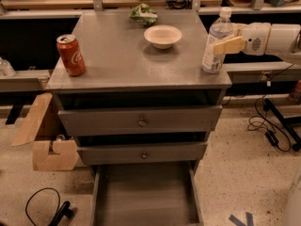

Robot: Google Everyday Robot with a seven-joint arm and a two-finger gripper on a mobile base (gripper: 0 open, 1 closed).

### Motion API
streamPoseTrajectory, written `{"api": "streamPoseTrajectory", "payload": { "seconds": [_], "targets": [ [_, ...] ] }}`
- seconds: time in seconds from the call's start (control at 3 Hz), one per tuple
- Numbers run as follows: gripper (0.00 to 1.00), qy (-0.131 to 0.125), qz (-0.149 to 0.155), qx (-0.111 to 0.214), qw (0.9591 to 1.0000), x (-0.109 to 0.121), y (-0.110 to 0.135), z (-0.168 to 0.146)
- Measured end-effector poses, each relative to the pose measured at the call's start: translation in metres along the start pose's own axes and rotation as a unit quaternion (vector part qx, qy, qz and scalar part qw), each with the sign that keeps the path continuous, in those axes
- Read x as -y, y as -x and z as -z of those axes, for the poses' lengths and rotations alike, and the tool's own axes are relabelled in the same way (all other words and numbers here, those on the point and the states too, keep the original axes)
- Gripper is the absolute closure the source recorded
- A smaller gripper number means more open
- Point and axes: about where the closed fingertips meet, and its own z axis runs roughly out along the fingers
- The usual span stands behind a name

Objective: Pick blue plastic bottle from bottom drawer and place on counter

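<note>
The blue plastic bottle (217,42), clear with a white cap, stands upright on the counter (122,60) at its right edge. My gripper (226,45) reaches in from the right at the bottle's mid height. Its yellowish fingers (230,45) are open beside the bottle's body. The bottom drawer (146,197) is pulled open at the bottom of the view, and the part of its grey floor that shows is bare.
A red soda can (71,54) stands at the counter's left edge. A white bowl (162,36) and a green crumpled item (144,14) sit toward the back. A cardboard box (47,140) and black cables (47,211) lie on the floor at left.
</note>
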Motion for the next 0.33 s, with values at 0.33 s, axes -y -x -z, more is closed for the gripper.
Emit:
{"api": "streamPoseTrajectory", "payload": {
  "seconds": [0.33],
  "targets": [
    [0.0, 0.0, 0.0, 0.0, 1.0, 0.0, 0.0, 0.0]
  ]
}}
